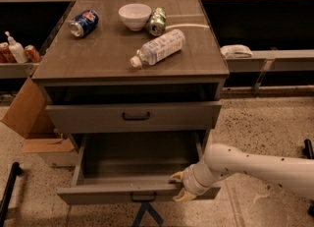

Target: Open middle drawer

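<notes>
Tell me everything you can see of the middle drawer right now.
The middle drawer is wide, shallow and grey-brown, with a wooden look. It is pulled well out of the cabinet, sits level, and its inside looks empty. A small black bar handle sits at the centre of its front. The gripper is at the right end of the front panel, fingers apart, one over the rim and one before the face; contact looks likely but is unconfirmed.

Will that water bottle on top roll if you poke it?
Probably: the water bottle lies on its side on the flat cabinet top, so a nudge should roll it. It looks plastic, likely light. The tool is down at the front of the middle drawer.
</notes>
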`<state>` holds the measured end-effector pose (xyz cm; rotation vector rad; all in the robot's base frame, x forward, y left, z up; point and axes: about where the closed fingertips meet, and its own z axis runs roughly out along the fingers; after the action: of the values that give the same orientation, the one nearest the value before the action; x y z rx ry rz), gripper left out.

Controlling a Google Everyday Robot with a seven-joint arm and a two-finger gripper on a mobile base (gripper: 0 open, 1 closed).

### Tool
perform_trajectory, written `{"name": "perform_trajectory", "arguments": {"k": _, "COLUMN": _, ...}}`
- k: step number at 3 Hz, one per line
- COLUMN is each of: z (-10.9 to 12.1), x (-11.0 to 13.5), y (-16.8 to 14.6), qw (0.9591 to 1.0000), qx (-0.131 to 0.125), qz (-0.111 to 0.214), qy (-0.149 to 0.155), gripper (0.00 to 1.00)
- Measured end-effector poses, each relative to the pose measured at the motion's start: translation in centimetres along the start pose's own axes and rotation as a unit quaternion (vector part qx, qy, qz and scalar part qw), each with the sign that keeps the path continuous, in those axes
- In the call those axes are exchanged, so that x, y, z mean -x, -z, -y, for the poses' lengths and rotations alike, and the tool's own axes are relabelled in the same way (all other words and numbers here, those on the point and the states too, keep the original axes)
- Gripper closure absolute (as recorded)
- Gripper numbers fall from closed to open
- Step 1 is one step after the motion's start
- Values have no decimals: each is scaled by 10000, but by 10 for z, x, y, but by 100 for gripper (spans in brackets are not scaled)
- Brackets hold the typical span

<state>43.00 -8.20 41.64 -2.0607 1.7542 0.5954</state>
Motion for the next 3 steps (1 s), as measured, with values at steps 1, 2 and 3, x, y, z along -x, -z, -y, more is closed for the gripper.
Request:
{"name": "perform_trajectory", "arguments": {"k": 1, "z": -14, "x": 4, "y": 2, "qw": 9999, "qx": 57, "qz": 121, "qy": 9, "gripper": 89}}
{"name": "perform_trajectory", "arguments": {"k": 2, "z": -20, "x": 5, "y": 0, "qw": 9997, "qx": 92, "qz": 229, "qy": -21, "gripper": 85}}
{"name": "perform_trajectory", "arguments": {"k": 3, "z": -21, "x": 5, "y": -1, "qw": 9997, "qx": 106, "qz": 233, "qy": -19, "gripper": 63}}
